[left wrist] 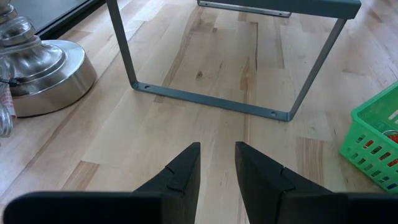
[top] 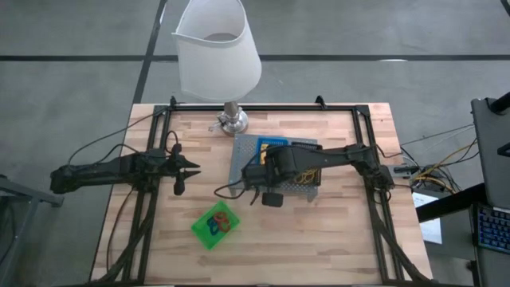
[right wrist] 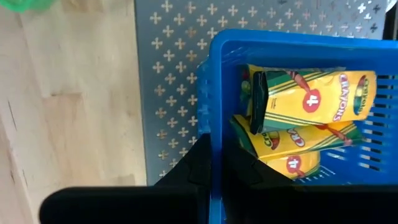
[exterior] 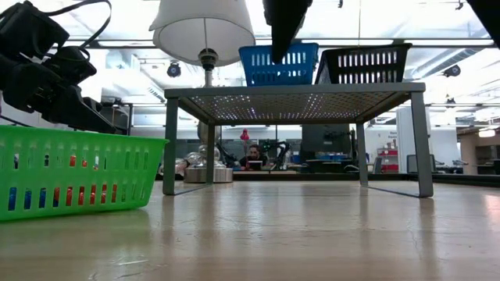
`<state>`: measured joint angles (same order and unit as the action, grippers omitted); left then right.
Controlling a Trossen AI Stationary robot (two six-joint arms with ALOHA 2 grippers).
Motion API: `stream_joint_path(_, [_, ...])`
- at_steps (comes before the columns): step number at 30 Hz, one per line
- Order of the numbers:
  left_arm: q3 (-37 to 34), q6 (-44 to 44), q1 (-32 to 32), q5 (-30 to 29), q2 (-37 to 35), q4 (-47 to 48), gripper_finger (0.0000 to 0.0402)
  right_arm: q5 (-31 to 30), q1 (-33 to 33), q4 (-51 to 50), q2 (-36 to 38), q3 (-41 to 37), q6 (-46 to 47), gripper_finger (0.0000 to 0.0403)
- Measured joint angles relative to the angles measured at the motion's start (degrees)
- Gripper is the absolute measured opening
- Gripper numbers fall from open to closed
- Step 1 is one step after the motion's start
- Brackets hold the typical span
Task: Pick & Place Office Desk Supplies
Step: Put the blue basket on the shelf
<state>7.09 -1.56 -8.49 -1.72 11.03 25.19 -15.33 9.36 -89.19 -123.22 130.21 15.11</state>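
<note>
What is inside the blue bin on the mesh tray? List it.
The blue bin holds small yellow crayon boxes: two clearly visible, a third partly covered beneath them. The bin floor under the boxes is hidden. The right tool is shut on the bin's wall.

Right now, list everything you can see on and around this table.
lamp: one, white shade, silver base, back edge of the table
grey mesh tray: one, raised on legs, mid-table
blue bin: one, on the tray
crayon packs: several, yellow, inside the blue bin
black bin: one, on the tray beside the blue bin
green bin: one, on the table in front of the tray
small pieces: several, red and blue, inside the green bin
person: one, far behind the table
left gripper: open, over bare wood
right gripper: shut on the blue bin's wall
</note>
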Motion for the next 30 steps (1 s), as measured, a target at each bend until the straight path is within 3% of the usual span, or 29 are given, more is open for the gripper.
stream_joint_path(6, [-0.02, 0.0, -0.02, 0.01, 0.0, 0.0, 0.0106, -0.04, -0.07, 0.67, 0.0, -1.08, 4.49, 0.0013])
stream_joint_path(30, [-0.02, 0.0, -0.01, 0.02, 0.0, 0.0, 0.0106, 0.85, 0.01, 0.68, 0.0, -1.51, 3.4, 0.0016])
